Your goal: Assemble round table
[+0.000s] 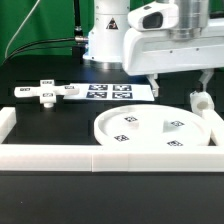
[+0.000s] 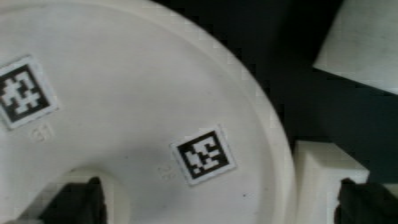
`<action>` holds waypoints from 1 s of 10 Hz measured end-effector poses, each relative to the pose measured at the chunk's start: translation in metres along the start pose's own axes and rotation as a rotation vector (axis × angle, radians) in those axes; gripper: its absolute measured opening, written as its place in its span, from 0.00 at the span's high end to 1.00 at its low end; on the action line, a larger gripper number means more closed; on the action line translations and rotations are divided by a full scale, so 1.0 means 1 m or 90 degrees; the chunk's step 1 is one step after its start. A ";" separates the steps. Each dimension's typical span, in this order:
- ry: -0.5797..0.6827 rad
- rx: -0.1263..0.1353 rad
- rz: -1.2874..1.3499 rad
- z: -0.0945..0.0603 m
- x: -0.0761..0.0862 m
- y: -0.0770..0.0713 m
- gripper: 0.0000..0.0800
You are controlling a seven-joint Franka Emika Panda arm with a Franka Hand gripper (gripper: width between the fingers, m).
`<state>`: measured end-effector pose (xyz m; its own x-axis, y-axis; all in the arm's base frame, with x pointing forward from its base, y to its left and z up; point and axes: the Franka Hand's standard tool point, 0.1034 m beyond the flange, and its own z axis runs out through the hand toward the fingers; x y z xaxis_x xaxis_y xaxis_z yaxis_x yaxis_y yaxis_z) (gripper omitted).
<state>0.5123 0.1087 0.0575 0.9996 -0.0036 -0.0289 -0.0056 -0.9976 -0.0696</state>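
Note:
The large rimmed round disc (image 1: 150, 130) lies flat on the black table at the exterior view's right, with several tags on it. It fills most of the wrist view (image 2: 125, 110). The short post (image 1: 200, 101) lies on its side just beyond the disc's rim at the right. The cross-shaped foot piece (image 1: 45, 93) lies at the far left. My gripper (image 1: 178, 84) hangs open and empty just above the disc's far rim. In the wrist view the gripper (image 2: 222, 205) has one dark fingertip (image 2: 80, 200) over the disc's face and the other outside the rim.
The marker board (image 1: 110, 92) lies behind the disc, in front of the robot base (image 1: 105, 40). Long white border rails run along the front (image 1: 100, 157) and the left (image 1: 7, 125). In the wrist view a white part (image 2: 329, 168) sits beside the rim; I cannot tell which.

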 end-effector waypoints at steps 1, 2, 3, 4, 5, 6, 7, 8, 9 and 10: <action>-0.002 0.005 0.064 0.001 -0.003 -0.013 0.19; -0.005 0.012 0.127 0.003 -0.006 -0.027 0.19; 0.000 0.014 0.146 0.004 -0.007 -0.036 0.19; -0.003 0.013 0.125 0.004 -0.007 -0.035 0.19; -0.015 0.011 0.128 0.004 -0.008 -0.033 0.19; -0.021 0.010 0.124 0.004 -0.009 -0.033 0.19; -0.054 0.007 0.118 0.005 -0.013 -0.031 0.19; -0.069 0.008 0.110 0.009 -0.015 -0.031 0.19; -0.106 0.015 0.110 0.014 -0.019 -0.032 0.19; -0.134 0.026 0.115 0.017 -0.018 -0.035 0.19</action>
<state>0.4937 0.1446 0.0435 0.9542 -0.1625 -0.2511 -0.1888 -0.9784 -0.0843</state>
